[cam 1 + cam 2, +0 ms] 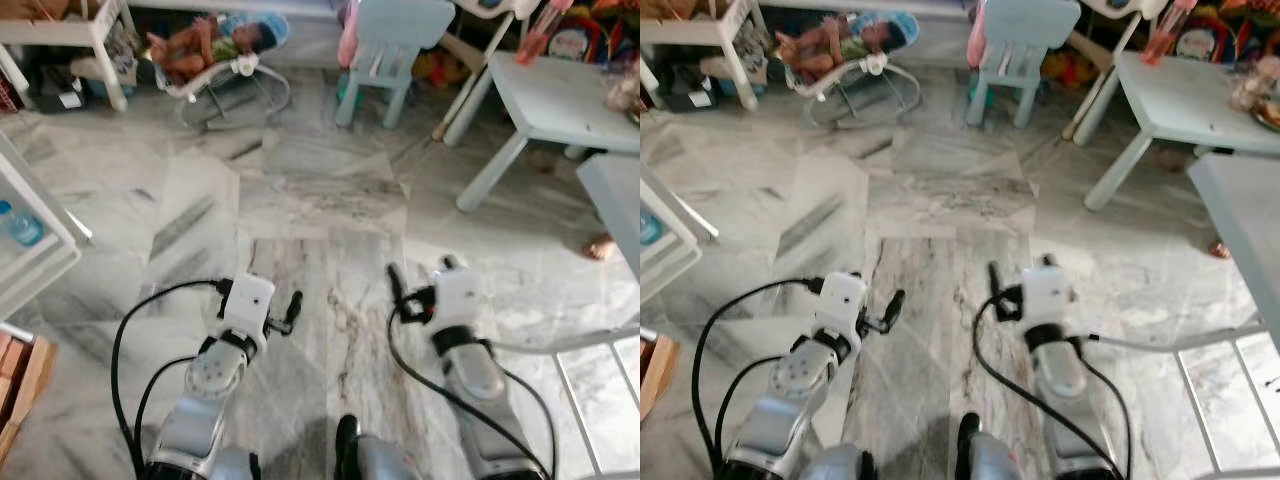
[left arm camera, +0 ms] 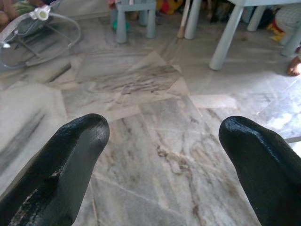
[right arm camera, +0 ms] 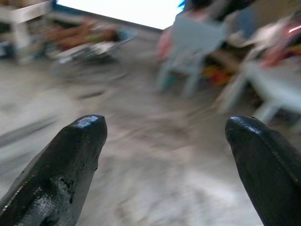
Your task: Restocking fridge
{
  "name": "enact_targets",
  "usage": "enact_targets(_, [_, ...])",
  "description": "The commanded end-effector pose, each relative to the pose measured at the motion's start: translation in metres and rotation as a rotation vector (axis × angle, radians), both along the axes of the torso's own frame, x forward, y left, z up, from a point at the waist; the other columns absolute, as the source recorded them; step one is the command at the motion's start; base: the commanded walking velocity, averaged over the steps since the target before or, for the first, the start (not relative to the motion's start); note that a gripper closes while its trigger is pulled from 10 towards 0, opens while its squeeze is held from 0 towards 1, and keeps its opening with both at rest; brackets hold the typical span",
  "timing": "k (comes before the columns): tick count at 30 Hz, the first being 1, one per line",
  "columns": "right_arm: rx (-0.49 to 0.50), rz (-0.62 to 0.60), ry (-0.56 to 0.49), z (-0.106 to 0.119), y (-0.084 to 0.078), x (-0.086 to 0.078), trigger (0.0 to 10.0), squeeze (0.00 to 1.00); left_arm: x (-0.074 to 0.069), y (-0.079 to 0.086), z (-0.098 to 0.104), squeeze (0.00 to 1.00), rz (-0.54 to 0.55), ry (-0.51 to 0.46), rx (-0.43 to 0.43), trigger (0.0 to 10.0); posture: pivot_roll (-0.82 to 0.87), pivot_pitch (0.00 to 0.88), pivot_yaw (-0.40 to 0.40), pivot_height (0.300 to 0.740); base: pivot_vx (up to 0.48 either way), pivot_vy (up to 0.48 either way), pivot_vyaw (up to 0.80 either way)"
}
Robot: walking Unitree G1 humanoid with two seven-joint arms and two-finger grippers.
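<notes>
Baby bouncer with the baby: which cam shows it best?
Left eye view: the baby bouncer shows whole, baby lying in it, wire frame on the marble floor. Right eye view shows it equally whole, shifted slightly left. Left wrist view catches just part of its frame and seat at the corner. Right wrist view has it motion-blurred, barely readable.

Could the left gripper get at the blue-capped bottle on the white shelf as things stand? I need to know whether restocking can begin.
Probably not yet. The left gripper is open, held low over the marble floor; the bottle sits well off to its left.
</notes>
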State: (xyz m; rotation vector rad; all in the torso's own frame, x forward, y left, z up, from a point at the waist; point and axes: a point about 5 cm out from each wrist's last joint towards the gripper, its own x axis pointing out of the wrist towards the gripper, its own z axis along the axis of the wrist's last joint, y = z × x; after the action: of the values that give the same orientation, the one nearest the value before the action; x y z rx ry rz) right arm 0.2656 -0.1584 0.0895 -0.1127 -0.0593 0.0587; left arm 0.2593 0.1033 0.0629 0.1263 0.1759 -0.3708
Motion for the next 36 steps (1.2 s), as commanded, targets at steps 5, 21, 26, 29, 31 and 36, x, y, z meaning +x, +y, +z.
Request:
enact_targets(5, [0.002, -0.074, -0.003, 0.0002, -0.0138, -0.0042, 10.0, 0.00, -0.0017, -0.0023, 0.0009, 0.00, -0.018, 0.003, 0.004, 10.0, 0.11, 0.144, -0.048, 0.740, -0.126, 0.000, 0.00])
enact_targets(21, [0.027, -0.134, 0.008, -0.0040, -0.0154, -0.0070, 10.0, 0.00, 0.0003, 0.0062, 0.0033, 0.00, 0.011, -0.006, 0.005, 10.0, 0.11, 0.134, -0.034, 0.740, 0.000, 0.000, -0.49])
enact_targets(26, [0.046, -0.123, 0.019, -0.0058, -0.0128, -0.0074, 10.0, 0.00, -0.0003, 0.0055, 0.0033, 0.00, 0.013, -0.001, 0.001, 10.0, 0.12, 0.135, -0.036, 0.740, 0.000, 0.000, -0.52])
enact_targets(29, [0.047, -0.119, 0.019, -0.0056, -0.0122, -0.0073, 10.0, 0.00, -0.0004, 0.0054, 0.0032, 0.00, 0.015, 0.001, -0.003, 10.0, 0.12, 0.135, -0.036, 0.740, -0.081, 0.000, 0.00])
enact_targets(31, [0.049, -0.114, 0.019, -0.0055, -0.0117, -0.0072, 10.0, 0.00, -0.0005, 0.0054, 0.0032, 0.00, 0.016, 0.002, -0.003, 10.0, 0.12, 0.136, -0.036, 0.740, -0.122, 0.000, 0.00])
enact_targets(36, [0.066, -0.103, 0.018, -0.0042, -0.0104, -0.0065, 10.0, 0.00, 0.0004, 0.0069, 0.0036, 0.00, 0.021, 0.001, -0.002, 10.0, 0.12, 0.137, -0.038, 0.740, -0.201, 0.000, 0.00])
